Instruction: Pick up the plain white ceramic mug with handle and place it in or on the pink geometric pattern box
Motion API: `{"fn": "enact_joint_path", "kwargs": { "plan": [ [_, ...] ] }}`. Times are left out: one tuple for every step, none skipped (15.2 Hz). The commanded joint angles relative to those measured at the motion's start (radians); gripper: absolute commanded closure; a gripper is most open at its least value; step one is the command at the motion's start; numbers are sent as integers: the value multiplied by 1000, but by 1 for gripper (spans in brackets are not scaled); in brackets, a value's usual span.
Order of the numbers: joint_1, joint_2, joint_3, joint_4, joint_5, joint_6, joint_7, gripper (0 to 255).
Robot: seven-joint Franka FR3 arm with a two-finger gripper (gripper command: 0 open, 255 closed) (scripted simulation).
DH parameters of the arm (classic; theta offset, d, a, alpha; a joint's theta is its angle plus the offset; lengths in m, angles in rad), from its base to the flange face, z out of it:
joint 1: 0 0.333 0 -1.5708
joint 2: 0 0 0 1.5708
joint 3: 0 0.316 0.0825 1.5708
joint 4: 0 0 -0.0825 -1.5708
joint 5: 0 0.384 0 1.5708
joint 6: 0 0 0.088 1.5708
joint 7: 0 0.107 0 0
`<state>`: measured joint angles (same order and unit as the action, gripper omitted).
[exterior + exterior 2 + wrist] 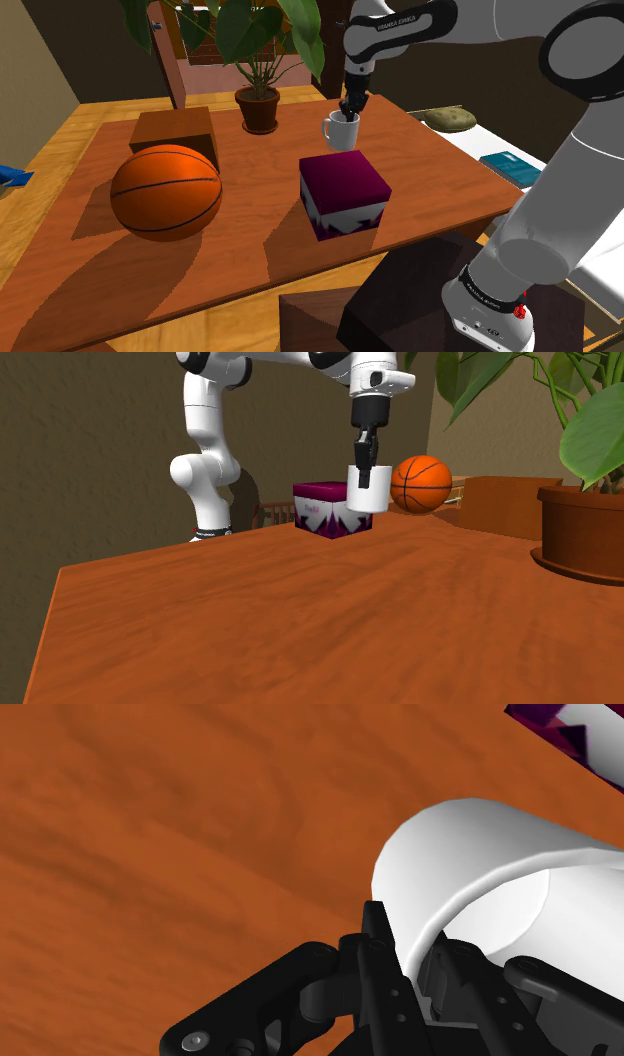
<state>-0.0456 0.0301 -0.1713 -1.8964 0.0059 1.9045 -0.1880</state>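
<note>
The white mug (342, 131) hangs above the wooden table (250, 240), clasped at its rim by my black gripper (350, 108), which is shut on it. In the second exterior view the mug (367, 490) floats in front of the magenta box with a white pattern (331, 509), under the gripper (366, 460). The box (343, 194) stands nearer the table's front edge than the mug in the shoulder view. The wrist view has the mug (500, 884) close up between the fingers (380, 954), with a corner of the box (580, 729) beyond.
A basketball (166, 190) lies toward the shoulder view's left, a brown box (175, 133) behind it. A potted plant (258, 105) stands at the table's back. A bed with a pillow (450, 119) and a blue book (510, 165) lies toward that view's right.
</note>
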Motion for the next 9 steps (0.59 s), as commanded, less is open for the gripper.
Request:
{"fn": "enact_joint_path", "kwargs": {
  "plan": [
    [0,-5,0,21,-1,-26,1,255],
    [1,-7,0,32,-1,-39,2,255],
    [1,-8,0,44,-2,-52,2,255],
    [1,-10,0,56,-2,-65,2,255],
    [1,-11,1,68,-2,-79,2,255],
    [1,-12,1,80,-2,-92,2,255],
    [1,-13,1,93,-2,-105,2,255],
    [1,-13,1,105,-2,-118,3,255],
    [1,-14,1,118,-3,-132,3,255]
  ]
}}
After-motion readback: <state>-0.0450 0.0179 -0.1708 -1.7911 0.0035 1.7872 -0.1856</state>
